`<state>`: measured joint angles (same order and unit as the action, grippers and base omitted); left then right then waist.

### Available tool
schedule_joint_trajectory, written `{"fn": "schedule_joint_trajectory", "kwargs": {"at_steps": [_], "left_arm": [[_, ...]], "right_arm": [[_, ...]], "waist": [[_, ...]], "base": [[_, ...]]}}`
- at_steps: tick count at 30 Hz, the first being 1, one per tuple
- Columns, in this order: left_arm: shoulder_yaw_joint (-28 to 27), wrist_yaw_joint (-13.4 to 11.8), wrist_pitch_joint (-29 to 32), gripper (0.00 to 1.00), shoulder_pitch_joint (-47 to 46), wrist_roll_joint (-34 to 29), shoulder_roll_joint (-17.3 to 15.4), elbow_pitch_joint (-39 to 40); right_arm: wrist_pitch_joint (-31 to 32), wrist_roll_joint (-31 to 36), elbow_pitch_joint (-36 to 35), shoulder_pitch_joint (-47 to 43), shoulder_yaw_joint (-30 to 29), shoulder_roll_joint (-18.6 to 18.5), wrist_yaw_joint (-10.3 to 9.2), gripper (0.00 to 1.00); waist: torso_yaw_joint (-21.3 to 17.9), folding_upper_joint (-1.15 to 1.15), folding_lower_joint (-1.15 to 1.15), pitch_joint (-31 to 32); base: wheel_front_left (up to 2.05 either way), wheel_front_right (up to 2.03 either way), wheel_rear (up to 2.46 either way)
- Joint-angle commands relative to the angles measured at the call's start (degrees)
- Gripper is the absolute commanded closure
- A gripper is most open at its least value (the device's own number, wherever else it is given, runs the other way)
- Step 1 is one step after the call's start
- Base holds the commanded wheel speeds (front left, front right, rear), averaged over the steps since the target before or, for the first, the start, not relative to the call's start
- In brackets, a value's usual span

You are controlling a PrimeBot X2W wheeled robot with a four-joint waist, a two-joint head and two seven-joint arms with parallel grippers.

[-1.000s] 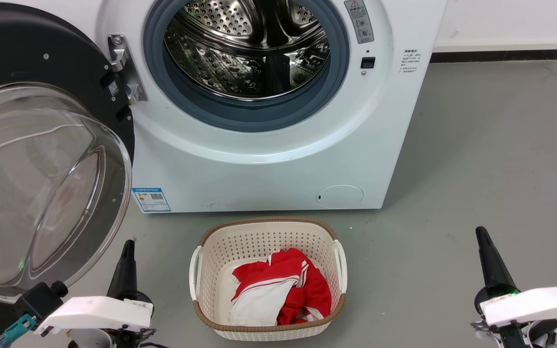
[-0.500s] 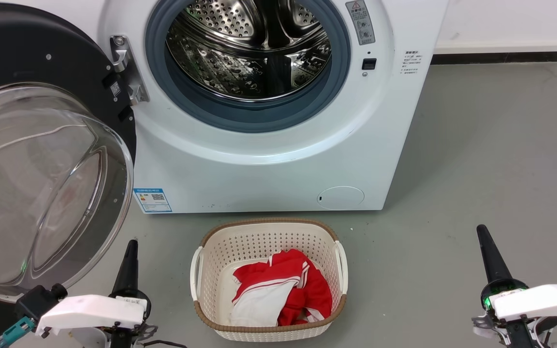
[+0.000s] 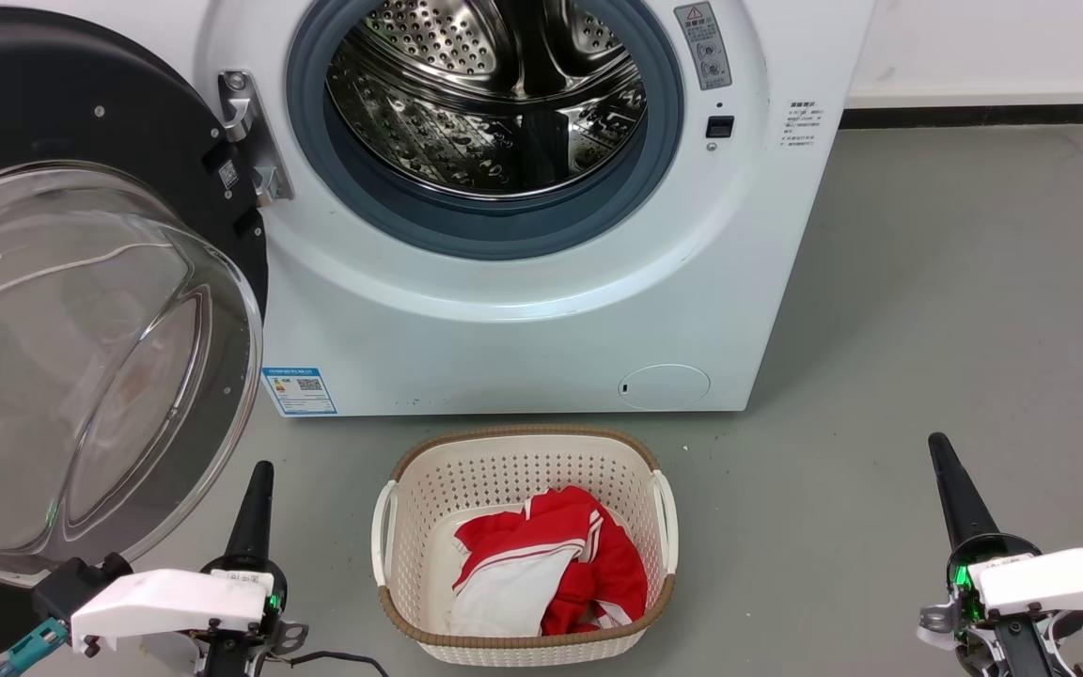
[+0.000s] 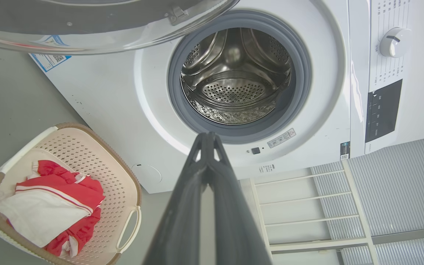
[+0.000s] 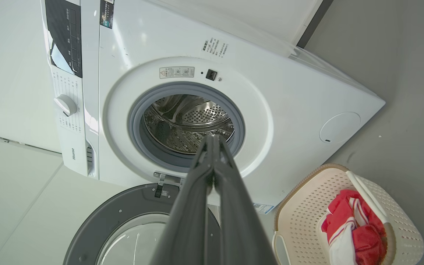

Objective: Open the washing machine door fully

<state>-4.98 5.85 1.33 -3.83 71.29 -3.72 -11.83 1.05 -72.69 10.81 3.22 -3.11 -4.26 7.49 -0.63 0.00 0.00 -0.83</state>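
Washing machine door (image 3: 90, 310): glossy black disc, bulging glass; left gripper (image 3: 262, 468), right gripper (image 3: 936, 441) closed.

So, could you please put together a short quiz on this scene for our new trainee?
1. True or false: the washing machine door is closed over the drum.
2. What lies in the basket? A) blue towels B) a red and white garment C) nothing
3. Fill in: the left gripper and right gripper are both ____, holding nothing.
Key: 1 false; 2 B; 3 shut.
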Motion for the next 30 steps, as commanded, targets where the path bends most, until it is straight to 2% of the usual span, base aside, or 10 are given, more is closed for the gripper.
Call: {"fn": "schedule_joint_trajectory", "kwargs": {"at_steps": [1, 30], "left_arm": [[-0.29, 0.32, 0.34, 1.00, -1.29, 1.44, -0.05, 0.08], [-1.27, 1.35, 3.89, 1.00, -2.37, 15.26, 0.61, -1.62]], "right_arm": [[0.30, -1.47, -0.12, 1.11, -0.18, -0.32, 0.00, 1.00], [2.97, -15.29, 2.21, 2.65, -1.24, -0.02, 0.00, 1.00]], "waist": [[0.02, 0.00, 0.00, 0.02], [0.42, 0.00, 0.00, 0.43]], "base": [[0.00, 0.00, 0.00], [0.00, 0.00, 0.00]]}}
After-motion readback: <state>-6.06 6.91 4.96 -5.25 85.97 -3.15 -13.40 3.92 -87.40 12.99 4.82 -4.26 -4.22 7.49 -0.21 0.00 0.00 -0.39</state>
